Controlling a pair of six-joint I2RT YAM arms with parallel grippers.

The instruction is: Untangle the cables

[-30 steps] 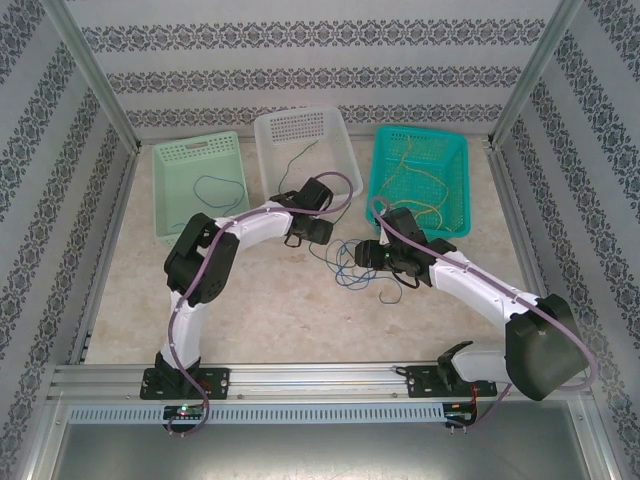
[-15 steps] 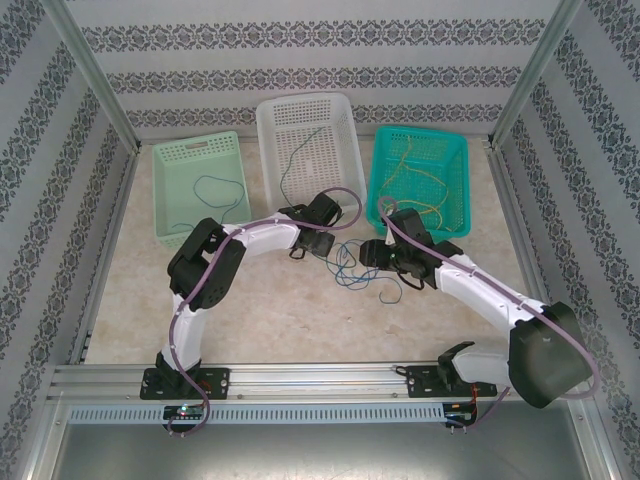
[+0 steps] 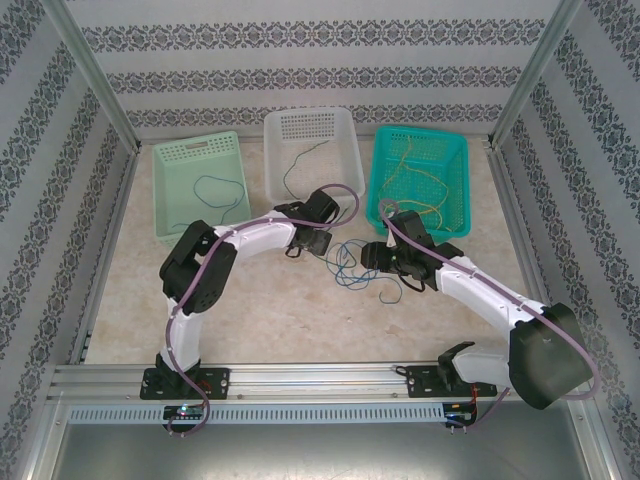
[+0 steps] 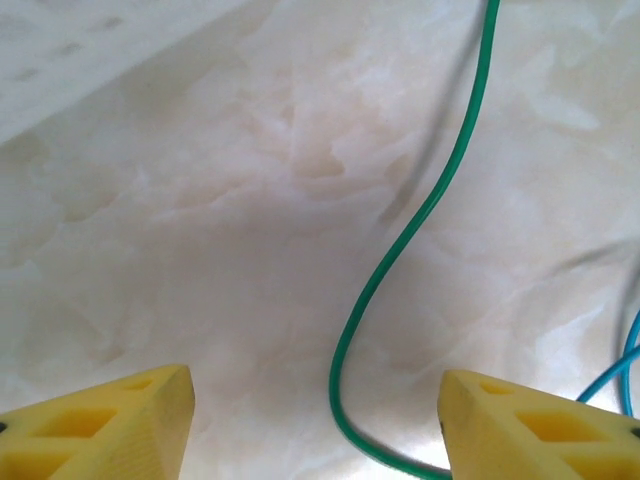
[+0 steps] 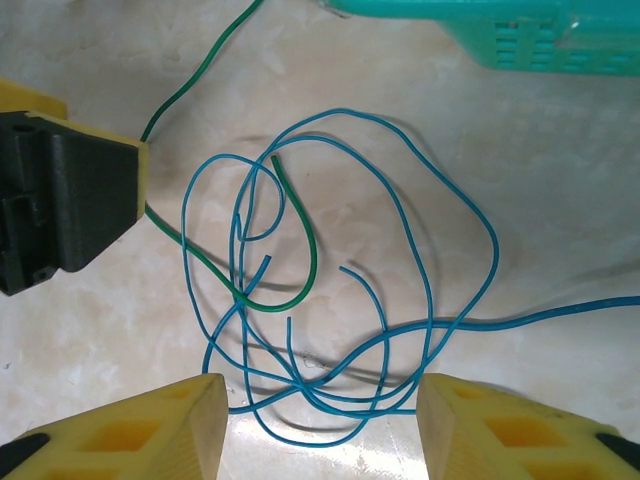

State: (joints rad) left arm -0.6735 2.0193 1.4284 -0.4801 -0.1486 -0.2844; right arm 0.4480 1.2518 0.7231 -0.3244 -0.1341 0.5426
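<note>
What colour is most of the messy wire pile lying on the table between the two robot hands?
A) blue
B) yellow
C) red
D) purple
A: the tangle is nearly all blue loops, with just one green strand woven through it.

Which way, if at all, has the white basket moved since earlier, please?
Yes, the white basket shifted slightly right, away from the green basket.
</note>
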